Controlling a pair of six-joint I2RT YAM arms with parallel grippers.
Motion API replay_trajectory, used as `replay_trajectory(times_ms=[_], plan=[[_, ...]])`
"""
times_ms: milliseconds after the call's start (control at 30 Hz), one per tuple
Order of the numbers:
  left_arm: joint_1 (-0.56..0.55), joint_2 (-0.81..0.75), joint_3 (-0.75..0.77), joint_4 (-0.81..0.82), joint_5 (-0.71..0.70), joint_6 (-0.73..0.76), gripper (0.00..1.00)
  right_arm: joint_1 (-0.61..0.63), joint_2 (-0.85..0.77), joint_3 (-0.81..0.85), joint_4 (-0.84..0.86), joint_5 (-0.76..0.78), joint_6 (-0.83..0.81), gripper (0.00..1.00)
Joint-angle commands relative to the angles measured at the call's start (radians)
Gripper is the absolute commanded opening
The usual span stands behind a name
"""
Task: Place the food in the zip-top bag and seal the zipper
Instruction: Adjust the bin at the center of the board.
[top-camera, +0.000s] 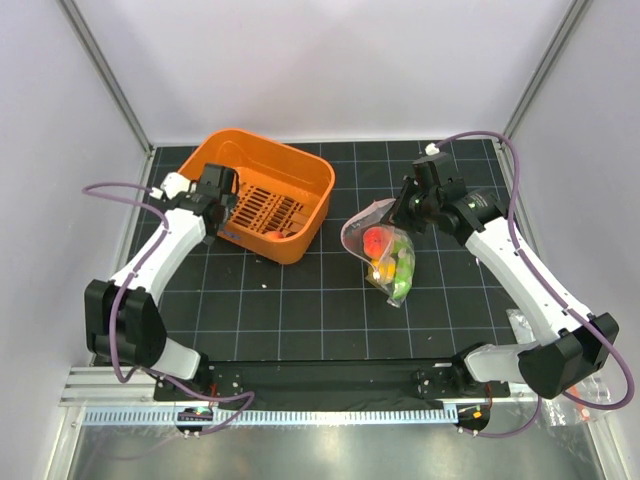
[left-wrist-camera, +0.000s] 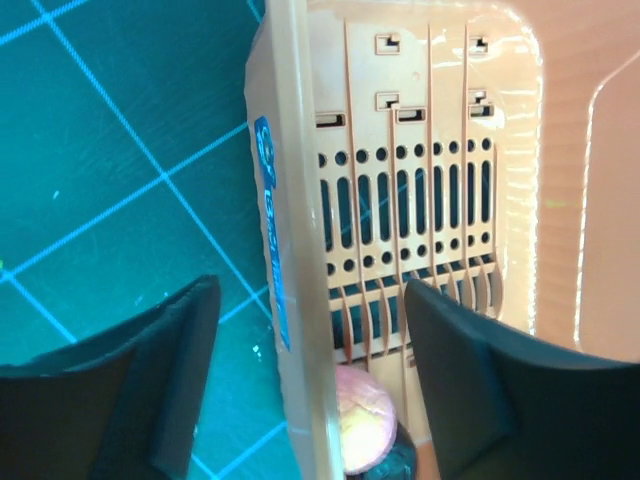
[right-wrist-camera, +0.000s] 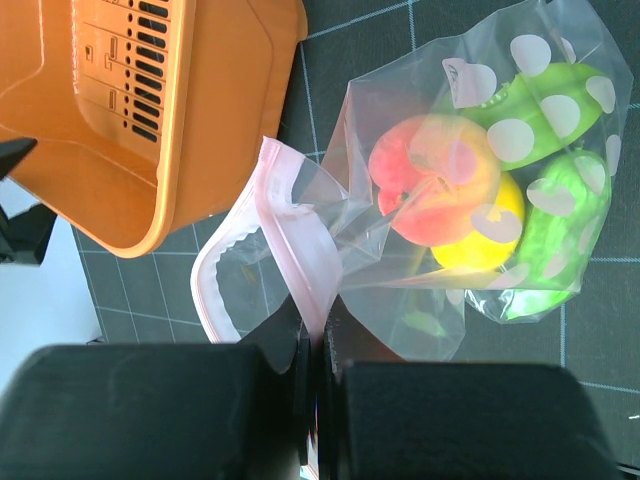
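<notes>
White walls (top-camera: 320, 60) enclose a black grid mat (top-camera: 300, 300). The zip-top bag (top-camera: 385, 250) holds a peach ball (right-wrist-camera: 430, 180), a yellow fruit (right-wrist-camera: 485, 235) and green pieces (right-wrist-camera: 555, 220), and the right gripper (right-wrist-camera: 318, 350) pinches its zipper (right-wrist-camera: 290, 240). The left gripper (left-wrist-camera: 310, 310), spread wide, straddles the wall of the orange basket (top-camera: 300, 170), where a pinkish toy (left-wrist-camera: 362, 425) lies.

1. Small pinkish piece (left-wrist-camera: 362, 425) inside basket (left-wrist-camera: 300, 250), by its side wall: bottom cut off at view's edge, dark base blurred.
2. Zipper (right-wrist-camera: 280, 225) of zip-top bag (right-wrist-camera: 400, 300), right of basket: near end hidden btwn right gripper (right-wrist-camera: 318, 340) fingers.
3. Green food (right-wrist-camera: 560, 240) at bag's end away from basket: partly masked by pale spots.
</notes>
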Motion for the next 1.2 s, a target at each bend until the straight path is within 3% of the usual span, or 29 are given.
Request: replay_trajectory(times_ms=[0, 67, 200, 267, 400, 467, 600, 767, 1167], plan=[[0.002, 0.018, 0.086, -0.178, -0.022, 0.042, 0.89, -0.001, -0.021, 0.028, 0.020, 0.008, 0.001, 0.01], [0.002, 0.008, 0.130, -0.188, -0.008, 0.123, 0.94, -0.001, -0.022, 0.028, 0.020, 0.010, 0.001, 0.01], [-0.002, -0.004, 0.243, -0.200, 0.028, 0.378, 0.95, -0.001, -0.022, 0.025, 0.020, 0.005, -0.001, 0.01], [-0.003, 0.033, 0.381, -0.263, 0.067, 0.525, 0.95, -0.001, -0.021, 0.023, 0.018, 0.002, -0.001, 0.01], [-0.003, 0.090, 0.573, -0.312, 0.205, 0.700, 1.00, -0.001, -0.016, 0.026, 0.020, -0.001, -0.002, 0.01], [-0.003, 0.123, 0.598, -0.304, 0.357, 0.812, 1.00, -0.001, -0.016, 0.026, 0.021, -0.004, -0.001, 0.01], [-0.006, 0.238, 0.696, -0.382, 0.495, 0.875, 1.00, -0.001, -0.011, 0.037, 0.024, -0.005, -0.002, 0.01], [-0.032, 0.326, 0.715, -0.451, 0.658, 0.923, 1.00, -0.001, -0.008, 0.045, 0.009, 0.001, -0.007, 0.01], [-0.133, 0.401, 0.563, -0.447, 0.793, 1.030, 1.00, -0.001, -0.022, 0.014, 0.016, -0.001, 0.002, 0.01]])
